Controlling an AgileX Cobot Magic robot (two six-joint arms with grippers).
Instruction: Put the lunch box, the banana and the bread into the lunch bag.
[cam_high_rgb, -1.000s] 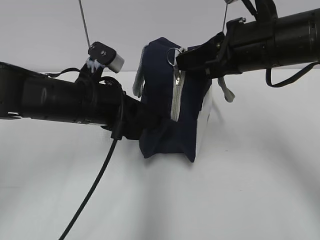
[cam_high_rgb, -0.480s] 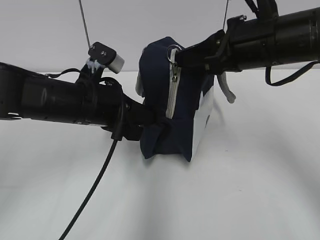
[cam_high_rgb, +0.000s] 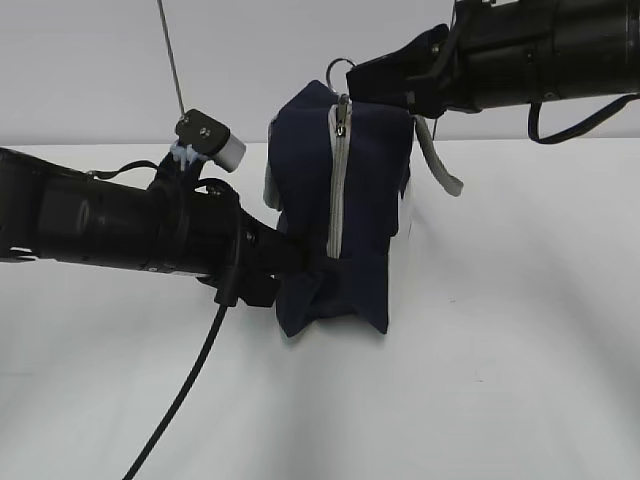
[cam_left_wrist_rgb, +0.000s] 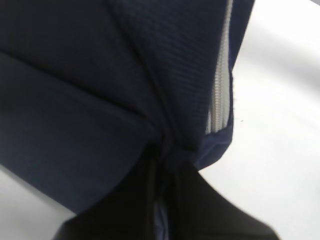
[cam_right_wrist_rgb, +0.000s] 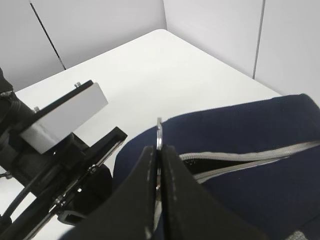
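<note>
The navy lunch bag (cam_high_rgb: 365, 200) stands upright mid-table, its grey zipper (cam_high_rgb: 335, 190) running down the near face. My right gripper (cam_high_rgb: 352, 78) is shut on the zipper's ring pull (cam_high_rgb: 342, 66) at the bag's top. In the right wrist view the fingertips (cam_right_wrist_rgb: 150, 152) pinch the ring pull (cam_right_wrist_rgb: 159, 131), and the zipper (cam_right_wrist_rgb: 240, 161) gapes slightly behind them. My left gripper (cam_high_rgb: 298, 266) is shut on a fold of the bag's lower left corner, which the left wrist view shows as navy fabric (cam_left_wrist_rgb: 75, 100) between dark jaws. The lunch box, banana and bread are out of view.
A grey webbing handle (cam_high_rgb: 440, 165) hangs off the bag's right side under the right arm. A black cable (cam_high_rgb: 190, 380) trails from the left arm to the table's front. White table (cam_high_rgb: 500, 350) surrounds the bag, with a grey wall behind.
My right gripper has risen and moved slightly left with the ring pull, drawing the bag's top up and straightening the zipper. The left gripper has closed on the bag's lower corner.
</note>
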